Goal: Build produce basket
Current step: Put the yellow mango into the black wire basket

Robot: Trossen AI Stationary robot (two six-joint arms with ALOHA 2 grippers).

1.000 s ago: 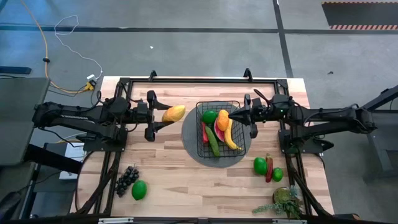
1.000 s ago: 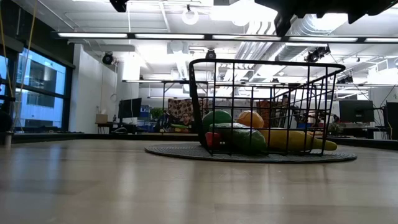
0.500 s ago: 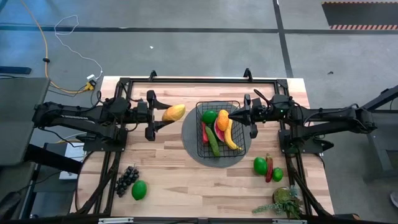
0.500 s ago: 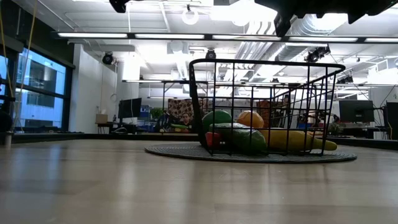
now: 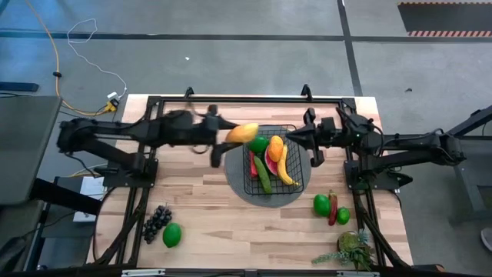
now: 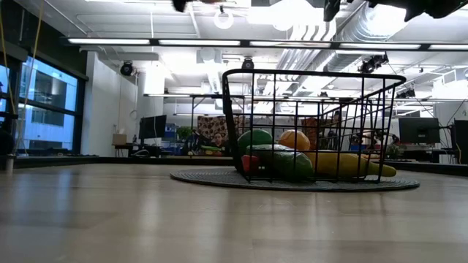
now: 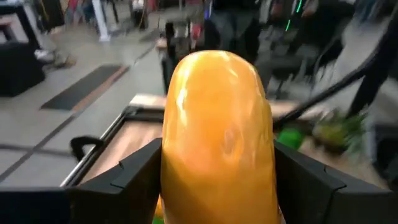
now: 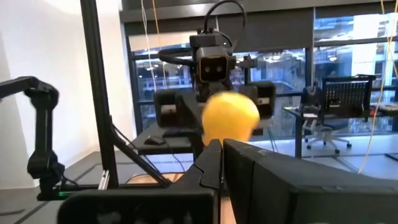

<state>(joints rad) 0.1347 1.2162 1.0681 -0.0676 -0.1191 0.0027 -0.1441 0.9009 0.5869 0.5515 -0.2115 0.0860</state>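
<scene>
Orange-yellow fruit (image 5: 242,133) gripped in left gripper (image 5: 231,138), high view: held over left rim of the basket (image 5: 296,154), which sits on a round mat (image 5: 238,181) mid-table. Right gripper (image 5: 290,138) fully closed, empty, at basket's far right edge. Grapes (image 5: 157,220) and green fruit (image 5: 172,235) lie near the table's front left.

Low view: basket (image 6: 314,124) holds produce (image 6: 292,161).

Left wrist view: fingers (image 7: 124,177) clamp the fruit (image 7: 217,137) on both sides.

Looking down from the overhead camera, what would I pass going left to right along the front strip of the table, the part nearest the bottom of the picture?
Purple grapes → green round fruit → another green fruit → red chili → small green fruit → leafy green plant.
</scene>
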